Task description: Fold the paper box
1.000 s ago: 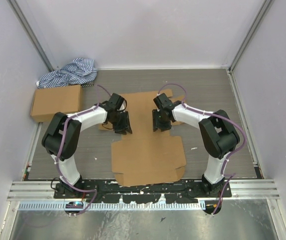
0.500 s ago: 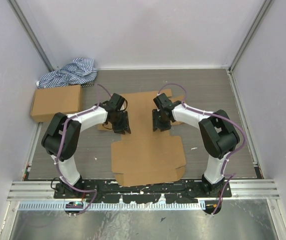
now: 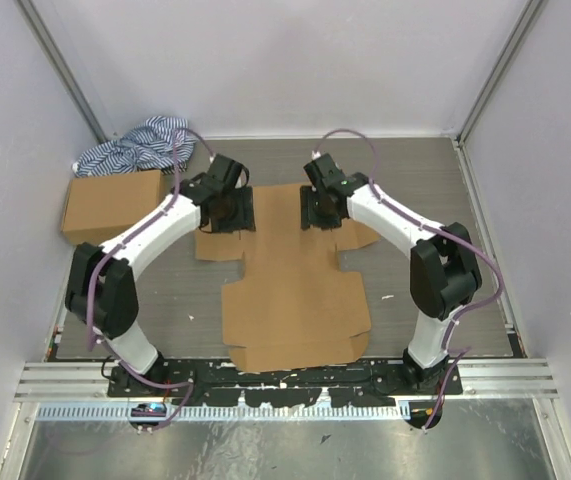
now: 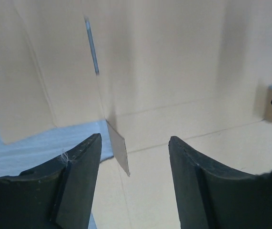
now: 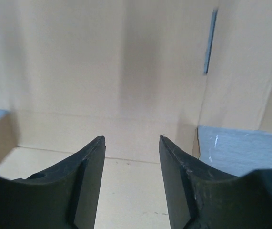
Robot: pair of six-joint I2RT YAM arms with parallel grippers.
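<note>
The paper box (image 3: 295, 310) lies unfolded as a flat brown die-cut sheet in the middle of the table, its wide panel near the arm bases and its flaps farther back. My left gripper (image 3: 230, 212) hovers over the sheet's far left part, jaws open with only cardboard (image 4: 174, 71) below; a small flap corner (image 4: 118, 150) stands up between the fingers, untouched. My right gripper (image 3: 320, 210) is over the far right part, also open and empty above creased cardboard (image 5: 78, 71). A slit (image 5: 209, 43) shows ahead of it.
A smaller ready-made brown box (image 3: 113, 203) sits at the left wall. A blue-striped cloth (image 3: 140, 145) is bunched in the far left corner. White walls close in on three sides, and a metal rail (image 3: 285, 380) runs along the near edge.
Both arms have stretched away from the bases, carrying the grippers from the sheet's narrow middle to its far part. The left jaws have opened wider; the right opened slightly.
</note>
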